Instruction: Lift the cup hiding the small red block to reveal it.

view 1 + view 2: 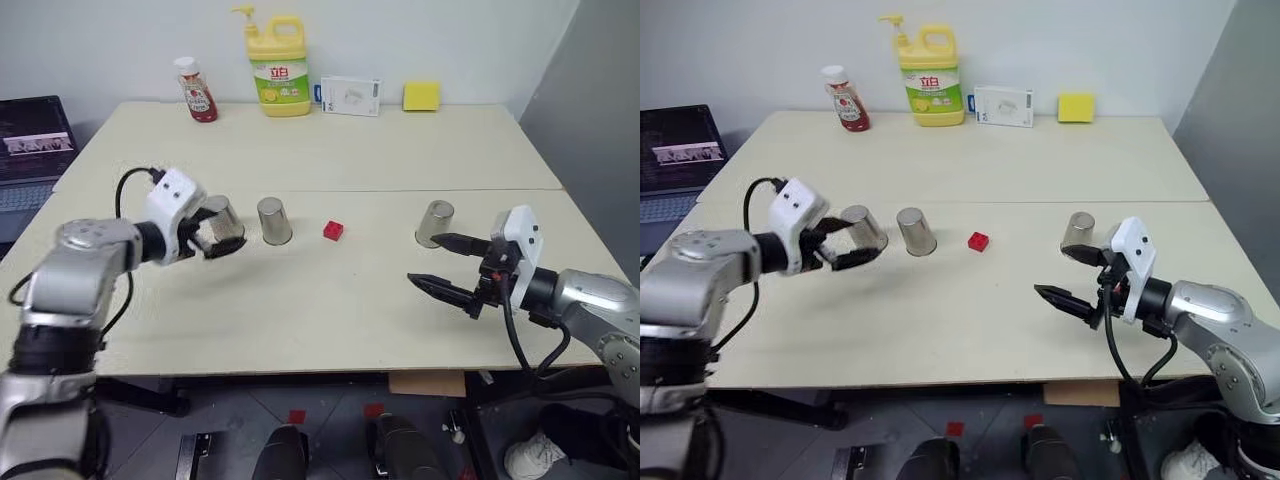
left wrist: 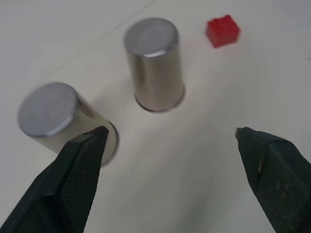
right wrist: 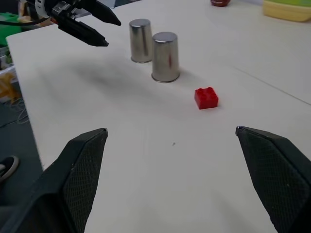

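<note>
- Laptop (image 1: 30, 150): far left of head view, cut by frame edge; screen content too small to read.
- Yellow detergent bottle (image 1: 278, 70): label text too small to read.
- Left cup (image 1: 222, 224): partly hidden behind left gripper (image 1: 212, 240) fingers; blurred in left wrist view.
- White box (image 1: 351, 96): print illegible.

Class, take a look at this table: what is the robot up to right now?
Three shiny steel cups stand upside down on the cream table, and the small red block lies uncovered between the middle cup and the right cup. The left tool is open beside the left cup, gripping nothing. The right tool hovers open, empty, near the right cup.
</note>
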